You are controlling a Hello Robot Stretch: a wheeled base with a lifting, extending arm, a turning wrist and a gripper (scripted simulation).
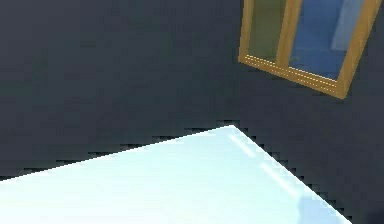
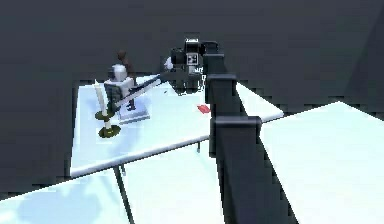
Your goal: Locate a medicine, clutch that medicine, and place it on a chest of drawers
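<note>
The claw (image 2: 135, 92) out over the white table (image 2: 170, 132)
The claw was stretched far out on its arm (image 2: 235, 140), I think to reach the small white bottle (image 2: 120, 72) with a dark top, likely the medicine, standing far left on the table. I could not tell if the claw was spread or holding anything. A little red thing (image 2: 203, 108) lay further right. No writing could be read

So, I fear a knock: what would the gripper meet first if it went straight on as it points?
Likely the pale upright stick on a golden base, at the arm side view's left on the white table; the gripper points that way. Depth is unclear; it may pass beside.
</note>
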